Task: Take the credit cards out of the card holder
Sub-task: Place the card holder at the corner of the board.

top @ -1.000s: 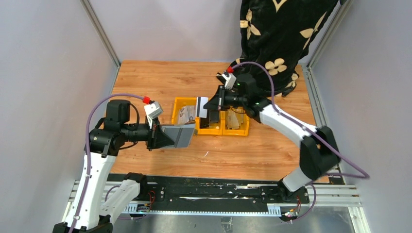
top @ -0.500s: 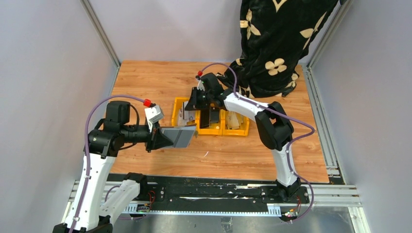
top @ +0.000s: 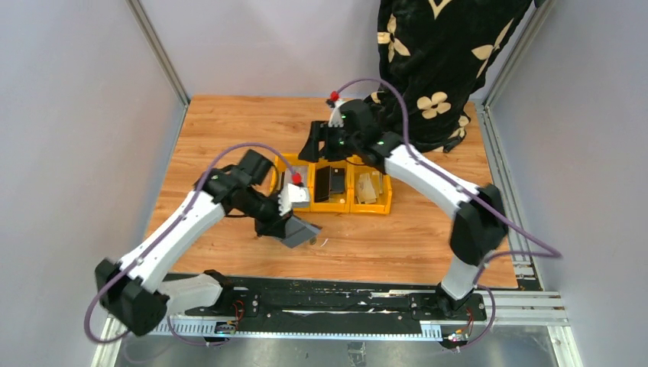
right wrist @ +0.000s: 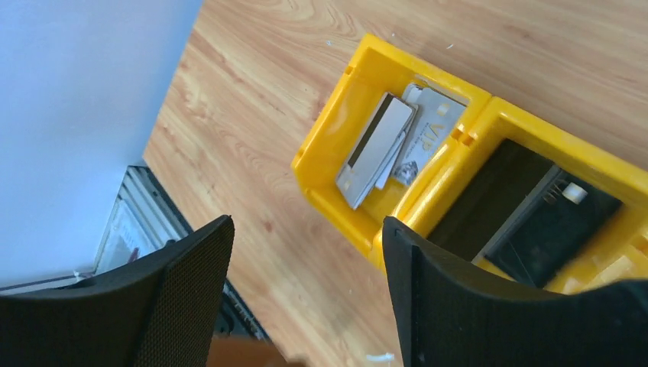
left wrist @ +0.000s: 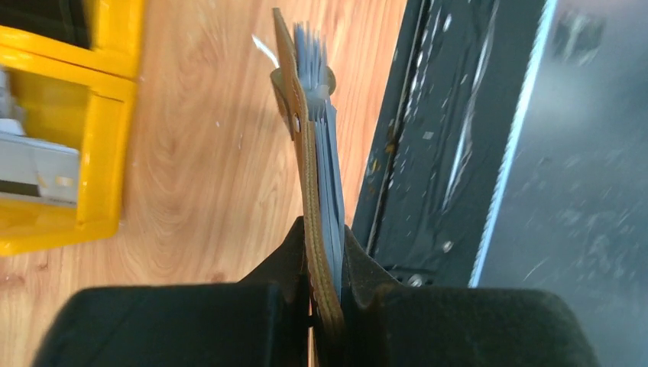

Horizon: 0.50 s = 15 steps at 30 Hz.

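The brown leather card holder (left wrist: pixel 308 145) shows edge-on in the left wrist view, grey sleeves fanned at its far end. My left gripper (left wrist: pixel 325 245) is shut on its near edge. From above, the card holder (top: pixel 304 232) hangs low over the table's front middle. My right gripper (right wrist: pixel 307 225) is open and holds nothing, above the table just beside the yellow tray (right wrist: pixel 336 130). Credit cards lie in the tray: a grey-white one with a dark stripe (right wrist: pixel 376 149) on a printed one (right wrist: pixel 432 126), and a black one (right wrist: pixel 546 225) in the compartment beside them. My right gripper (top: pixel 317 151) hovers over the tray's back left.
The yellow three-compartment tray (top: pixel 382 208) sits mid-table, with tan items (top: pixel 369 187) in its right compartment. A black floral cloth hangs at the back right. A black rail (top: pixel 328 294) runs along the near edge. Grey walls enclose both sides.
My right gripper has opened; the card it carried one second ago has left its jaws. My left arm has lowered the card holder over the table's front middle.
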Motion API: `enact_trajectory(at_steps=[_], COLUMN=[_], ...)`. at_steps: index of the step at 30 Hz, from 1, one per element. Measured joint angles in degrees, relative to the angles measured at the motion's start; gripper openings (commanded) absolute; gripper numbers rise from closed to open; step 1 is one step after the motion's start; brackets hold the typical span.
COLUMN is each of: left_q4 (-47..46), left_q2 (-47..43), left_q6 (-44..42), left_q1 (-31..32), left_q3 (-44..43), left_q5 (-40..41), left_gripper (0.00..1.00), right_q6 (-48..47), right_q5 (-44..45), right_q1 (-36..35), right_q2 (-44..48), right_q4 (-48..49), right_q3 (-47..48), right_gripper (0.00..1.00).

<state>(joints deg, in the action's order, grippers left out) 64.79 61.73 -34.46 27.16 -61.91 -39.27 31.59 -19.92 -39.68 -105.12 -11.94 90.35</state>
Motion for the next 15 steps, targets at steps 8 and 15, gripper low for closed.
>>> enact_trajectory(at_steps=[8, 15], left_q4=[-2.69, -11.61], left_q2=[19.71, 33.11], left_q6=[-8.13, -10.32], left_q1=[16.76, 20.24], left_q3=[1.51, -0.66], left_q5=[23.08, 38.66], left_gripper=[0.09, 0.66], right_q6=[-1.18, -1.25], right_q5=[3.54, 4.48], right_q1=[9.57, 13.99], right_q2=[25.66, 30.93], right_q4=[2.05, -0.33], right_q3=[-18.4, -28.06], right_gripper=[0.78, 0.79])
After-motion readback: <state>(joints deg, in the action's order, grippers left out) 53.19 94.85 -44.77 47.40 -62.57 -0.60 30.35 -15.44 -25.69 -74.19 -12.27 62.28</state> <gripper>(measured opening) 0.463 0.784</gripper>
